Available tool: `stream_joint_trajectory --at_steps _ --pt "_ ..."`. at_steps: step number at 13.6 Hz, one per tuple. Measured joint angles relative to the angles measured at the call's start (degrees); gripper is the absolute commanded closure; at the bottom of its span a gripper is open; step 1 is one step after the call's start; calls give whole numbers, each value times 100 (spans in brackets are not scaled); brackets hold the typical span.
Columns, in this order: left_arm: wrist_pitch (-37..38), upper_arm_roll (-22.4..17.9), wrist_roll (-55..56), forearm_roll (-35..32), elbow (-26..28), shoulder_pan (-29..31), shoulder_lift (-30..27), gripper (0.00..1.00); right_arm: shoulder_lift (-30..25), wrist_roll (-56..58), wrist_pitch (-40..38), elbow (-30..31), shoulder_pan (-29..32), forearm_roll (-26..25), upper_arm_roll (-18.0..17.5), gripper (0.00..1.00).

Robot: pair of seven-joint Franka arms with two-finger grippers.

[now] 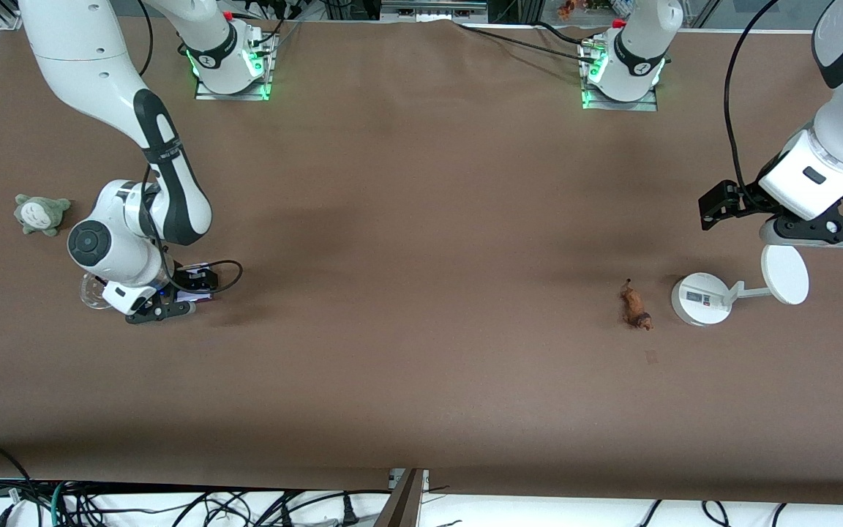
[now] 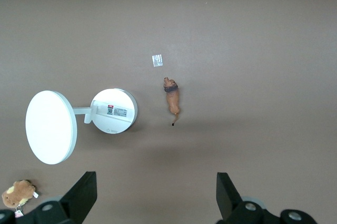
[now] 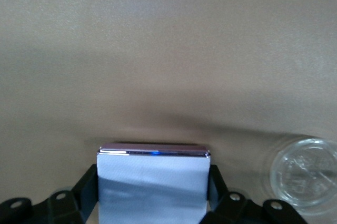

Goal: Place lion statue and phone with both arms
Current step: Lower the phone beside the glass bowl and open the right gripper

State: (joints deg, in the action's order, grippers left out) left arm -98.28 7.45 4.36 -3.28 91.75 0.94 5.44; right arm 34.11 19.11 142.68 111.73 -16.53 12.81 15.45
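Note:
The phone, flat and pale lavender-white, sits between the fingers of my right gripper, which is shut on it. In the front view this gripper is low over the table toward the right arm's end, and only an edge of the phone shows. The lion statue, a small orange-brown figure with a dark head, lies on the table toward the left arm's end. My left gripper hangs open and empty in the air above the table near the lion statue.
A white round-based stand with a disc stands beside the lion. A clear glass cup sits next to the right gripper. A grey-green plush lies farther back. A brown plush shows in the left wrist view.

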Motion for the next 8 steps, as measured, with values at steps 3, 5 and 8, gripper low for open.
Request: stream_joint_trajectory --at_steps 3,5,8 --pt "36 6 0 0 0 -7 0 0 -5 7 0 -37 -12 5 -12 0" --pt "47 7 0 0 0 -8 0 0 -60 9 -38 -87 -13 6 -13 0" --pt "47 6 0 0 -1 -8 0 0 -452 9 -876 -250 -13 10 9 0"
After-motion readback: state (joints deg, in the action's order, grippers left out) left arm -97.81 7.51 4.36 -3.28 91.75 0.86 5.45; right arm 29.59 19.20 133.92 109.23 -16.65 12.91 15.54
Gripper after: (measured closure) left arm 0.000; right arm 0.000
